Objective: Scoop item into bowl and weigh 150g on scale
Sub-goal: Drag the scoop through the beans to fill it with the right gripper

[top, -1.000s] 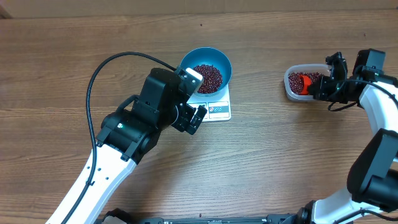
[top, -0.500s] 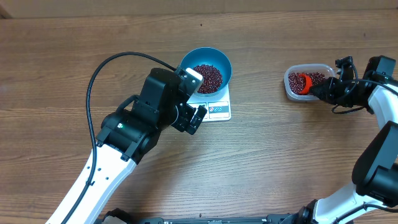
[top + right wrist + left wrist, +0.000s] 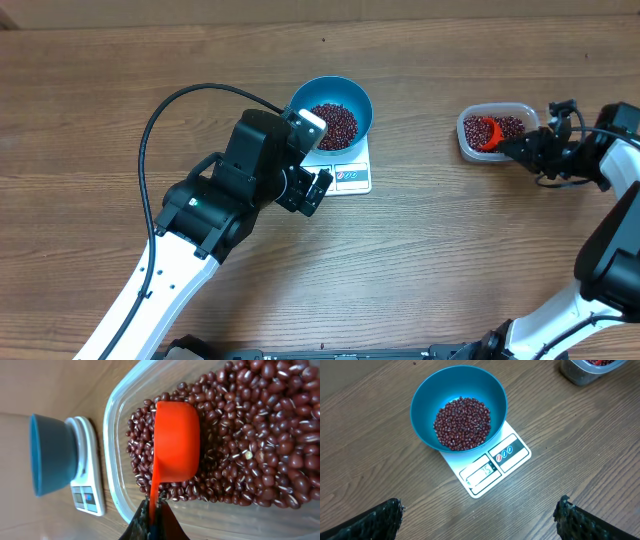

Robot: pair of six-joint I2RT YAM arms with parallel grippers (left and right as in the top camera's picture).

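Note:
The blue bowl (image 3: 332,110) stands on the white scale (image 3: 352,178) and holds a heap of red-brown beans (image 3: 462,422). My left gripper (image 3: 480,510) hovers open just in front of the scale (image 3: 492,467), with nothing between its fingers. To the right, a clear plastic container (image 3: 495,130) holds more beans (image 3: 250,435). An orange scoop (image 3: 175,442) rests on those beans. My right gripper (image 3: 152,510) is shut on the scoop's thin handle at the container's near rim (image 3: 112,435). From overhead, the right gripper (image 3: 517,148) sits at the container's right side.
The left arm (image 3: 230,195) stretches from the bottom left up to the scale, with a black cable looping above it. The right arm (image 3: 610,170) stands along the right edge. Bare wooden table (image 3: 430,230) lies between scale and container.
The right gripper has tilted in place, keeping the scoop in the container. The left arm, bowl and scale have not moved.

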